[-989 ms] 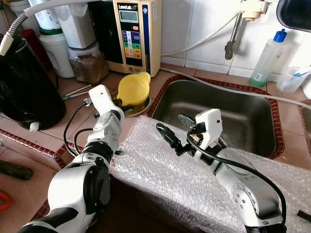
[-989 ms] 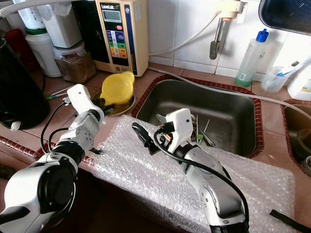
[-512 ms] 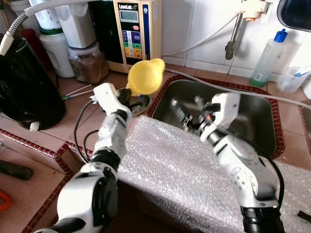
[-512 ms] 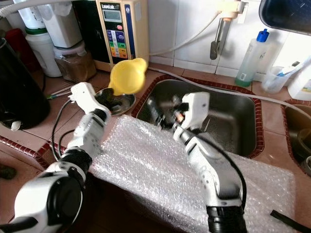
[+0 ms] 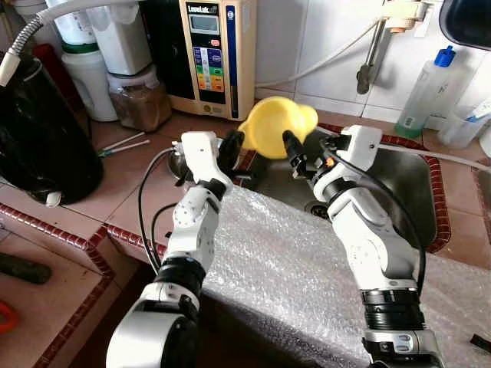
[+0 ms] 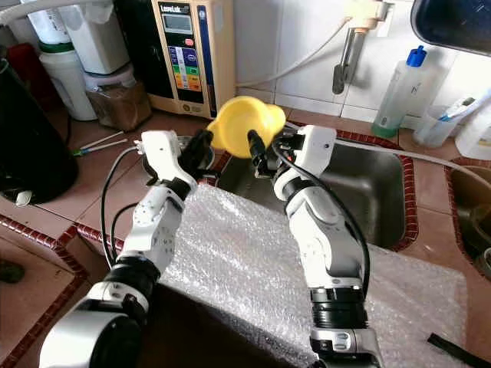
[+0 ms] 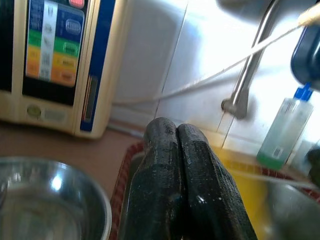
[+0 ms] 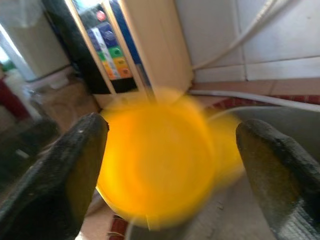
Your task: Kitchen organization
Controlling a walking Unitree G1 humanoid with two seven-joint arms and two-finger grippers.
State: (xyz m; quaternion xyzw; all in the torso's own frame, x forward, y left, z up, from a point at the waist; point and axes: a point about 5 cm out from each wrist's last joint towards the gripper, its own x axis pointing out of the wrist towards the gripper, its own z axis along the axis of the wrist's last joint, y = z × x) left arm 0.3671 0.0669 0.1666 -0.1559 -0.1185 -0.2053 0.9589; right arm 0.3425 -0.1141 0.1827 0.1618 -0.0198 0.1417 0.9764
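A yellow plastic cup (image 5: 272, 126) with a spout hangs in the air over the near left corner of the steel sink (image 5: 399, 192). My left gripper (image 5: 232, 143) is shut on its left rim; in the left wrist view the fingers (image 7: 177, 150) press together with yellow behind them. My right gripper (image 5: 295, 157) stands open just right of the cup. In the right wrist view the blurred cup (image 8: 155, 155) lies between its two spread fingers (image 8: 65, 165), apart from both. A steel bowl (image 7: 45, 200) sits on the counter under the left arm.
Bubble wrap (image 5: 291, 284) covers the counter's front edge. A beige water unit (image 5: 215, 54), a jar (image 5: 138, 100) and a black pot (image 5: 38, 130) stand at the back left. The tap (image 5: 372, 54) and a blue-capped bottle (image 5: 422, 92) are behind the sink.
My left gripper lifted the yellow cup out of the steel bowl and carried it right, over the sink corner. My right gripper moved in to meet it.
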